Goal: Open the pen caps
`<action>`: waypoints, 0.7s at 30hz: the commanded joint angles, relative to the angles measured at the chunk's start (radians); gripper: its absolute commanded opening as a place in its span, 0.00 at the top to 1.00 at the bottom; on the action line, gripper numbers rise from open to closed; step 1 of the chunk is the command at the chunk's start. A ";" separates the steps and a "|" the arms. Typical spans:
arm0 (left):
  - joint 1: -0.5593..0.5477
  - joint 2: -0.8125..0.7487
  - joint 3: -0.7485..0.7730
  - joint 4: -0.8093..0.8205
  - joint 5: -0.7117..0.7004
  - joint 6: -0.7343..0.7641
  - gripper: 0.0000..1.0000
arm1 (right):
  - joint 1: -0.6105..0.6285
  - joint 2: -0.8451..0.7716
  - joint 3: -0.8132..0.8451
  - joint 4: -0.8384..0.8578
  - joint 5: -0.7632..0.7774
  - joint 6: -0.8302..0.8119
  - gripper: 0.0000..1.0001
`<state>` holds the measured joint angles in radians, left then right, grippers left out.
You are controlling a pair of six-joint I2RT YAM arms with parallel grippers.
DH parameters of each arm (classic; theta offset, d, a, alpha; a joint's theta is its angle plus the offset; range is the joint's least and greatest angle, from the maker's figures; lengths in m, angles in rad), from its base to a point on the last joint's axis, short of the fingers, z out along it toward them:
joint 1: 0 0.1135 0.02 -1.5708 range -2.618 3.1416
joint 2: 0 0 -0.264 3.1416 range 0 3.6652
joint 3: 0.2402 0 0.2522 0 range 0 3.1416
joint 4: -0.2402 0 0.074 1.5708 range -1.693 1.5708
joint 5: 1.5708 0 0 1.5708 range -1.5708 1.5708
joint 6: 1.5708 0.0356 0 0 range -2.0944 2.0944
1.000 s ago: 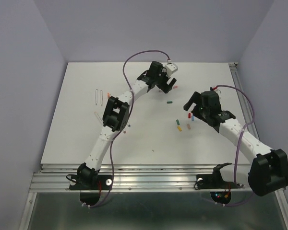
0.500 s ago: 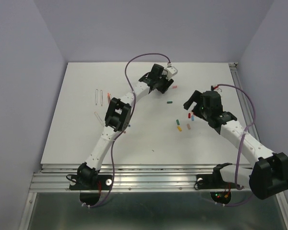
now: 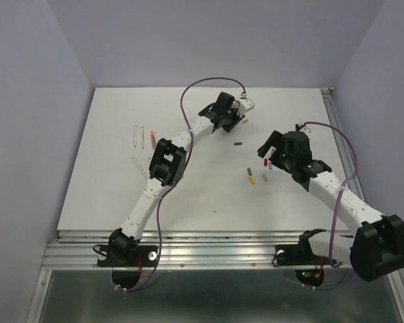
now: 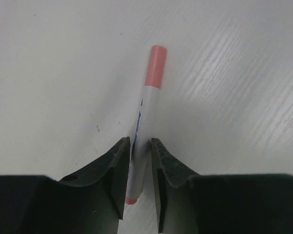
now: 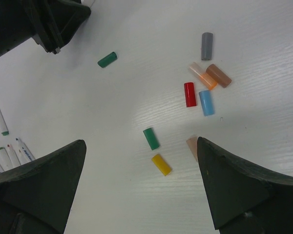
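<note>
White table (image 3: 121, 195), and at its far side the left gripper (image 4: 139, 142) is down over a pen (image 4: 145, 105) lying flat. A finger stands close on each side of the barrel near its tail. I cannot tell whether they pinch it or just flank it. The pink cap (image 4: 156, 66) is on the pen's far end, clear of the fingers.

The right gripper (image 5: 140, 144) hangs spread wide with nothing in it, above the loose caps (image 5: 189, 94) lying near mid-table: red, blue, orange, brown, grey, yellow, pale pink and two green, one of them off on its own nearer the left arm. A few pens (image 5: 12, 153) lie to the left.

A second ago the left jaws were wide apart; since then they have narrowed around the barrel, and that wrist has come down towards the table. The right arm has barely shifted, and the caps lie where they did.

Blue print (image 4: 139, 114) runs along the barrel, too small to read.
</note>
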<state>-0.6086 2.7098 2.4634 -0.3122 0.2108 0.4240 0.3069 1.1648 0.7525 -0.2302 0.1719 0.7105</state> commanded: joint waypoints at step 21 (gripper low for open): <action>0.050 -0.626 -0.782 0.382 0.076 -0.506 1.00 | -0.006 -0.099 -0.045 0.117 -0.231 -0.108 0.00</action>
<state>-0.5606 2.3253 1.8679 -0.1726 0.2726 0.0956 0.3069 1.0866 0.7300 -0.2031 0.0902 0.6601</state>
